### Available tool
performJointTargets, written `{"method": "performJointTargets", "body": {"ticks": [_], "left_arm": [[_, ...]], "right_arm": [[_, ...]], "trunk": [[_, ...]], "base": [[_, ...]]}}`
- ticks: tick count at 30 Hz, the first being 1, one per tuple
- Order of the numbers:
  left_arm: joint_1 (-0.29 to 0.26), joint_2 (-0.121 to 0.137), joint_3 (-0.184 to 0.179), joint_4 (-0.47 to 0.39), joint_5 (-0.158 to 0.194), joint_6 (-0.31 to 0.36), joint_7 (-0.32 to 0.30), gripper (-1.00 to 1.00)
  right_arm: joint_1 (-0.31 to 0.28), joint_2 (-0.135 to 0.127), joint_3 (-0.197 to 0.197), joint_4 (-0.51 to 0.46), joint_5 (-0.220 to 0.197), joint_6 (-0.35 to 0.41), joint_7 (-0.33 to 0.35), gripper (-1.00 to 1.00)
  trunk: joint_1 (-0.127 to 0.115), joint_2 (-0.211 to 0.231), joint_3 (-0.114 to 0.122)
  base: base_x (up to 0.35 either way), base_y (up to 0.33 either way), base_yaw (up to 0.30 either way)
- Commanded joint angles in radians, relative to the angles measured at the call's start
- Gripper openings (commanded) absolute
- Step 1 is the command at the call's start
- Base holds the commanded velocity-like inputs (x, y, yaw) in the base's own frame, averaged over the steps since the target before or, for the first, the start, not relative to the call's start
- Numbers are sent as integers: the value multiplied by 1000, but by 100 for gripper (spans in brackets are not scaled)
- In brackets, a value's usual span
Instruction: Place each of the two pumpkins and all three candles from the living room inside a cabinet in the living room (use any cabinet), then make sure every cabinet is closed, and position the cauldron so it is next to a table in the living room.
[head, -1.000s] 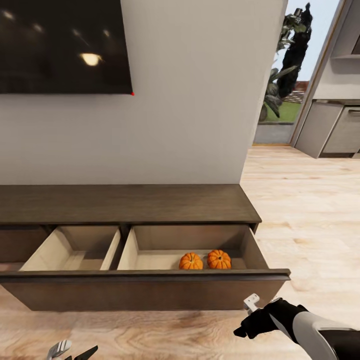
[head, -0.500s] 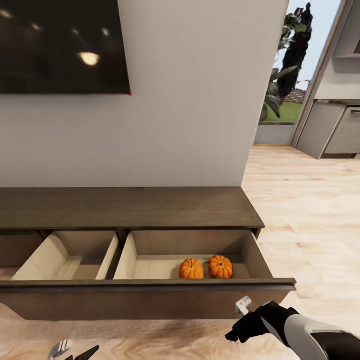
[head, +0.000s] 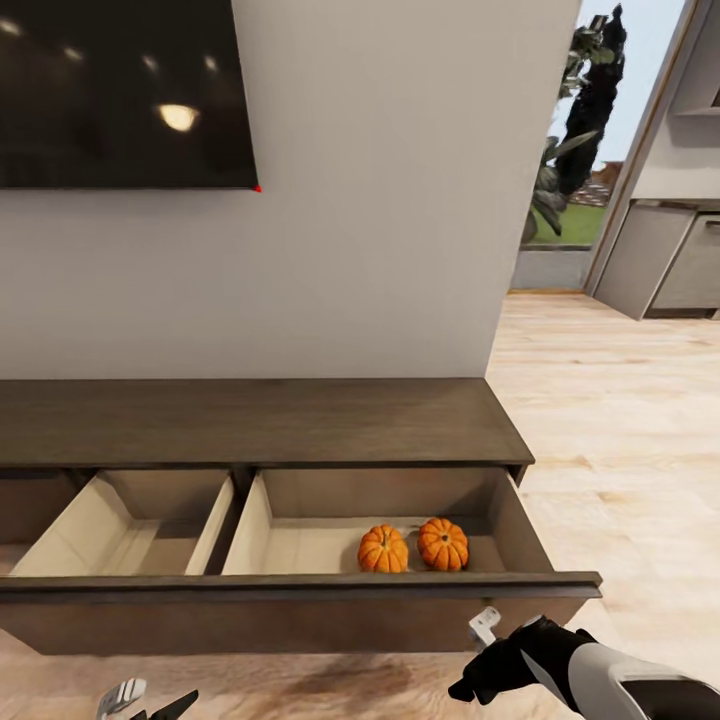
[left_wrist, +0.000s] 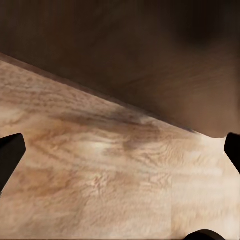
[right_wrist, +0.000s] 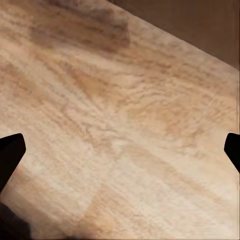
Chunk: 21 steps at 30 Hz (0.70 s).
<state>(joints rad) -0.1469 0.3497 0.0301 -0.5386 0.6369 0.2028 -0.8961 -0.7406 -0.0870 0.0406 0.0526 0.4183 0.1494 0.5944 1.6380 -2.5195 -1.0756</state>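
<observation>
The long, dark brown wooden cabinet (head: 250, 420) looms nearer than a second ago (camera advancing); two squat orange ribbed pumpkins (head: 383, 549) sit at 5 o'clock in its open drawer; both grippers' fingers spread, empty

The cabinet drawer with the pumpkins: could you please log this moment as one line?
drawer: open | pumpkins: two, inside, right compartment | candles: none seen | left tool: open | right tool: open
</observation>
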Motion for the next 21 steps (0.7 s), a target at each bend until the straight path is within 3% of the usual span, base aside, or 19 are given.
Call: {"method": "performJointTargets", "body": {"ticks": [1,21], "left_arm": [[0,0,1,0,7,10,-3,100],[0,0,1,0,7,9,-3,100]], "right_arm": [[0,1,4,1,-5,0,3,100],[9,6,4,1,-6,-16,-8,100]], "trunk": [[0,0,-1],[0,0,-1]], "base": [[252,0,0],[93,0,0]]}}
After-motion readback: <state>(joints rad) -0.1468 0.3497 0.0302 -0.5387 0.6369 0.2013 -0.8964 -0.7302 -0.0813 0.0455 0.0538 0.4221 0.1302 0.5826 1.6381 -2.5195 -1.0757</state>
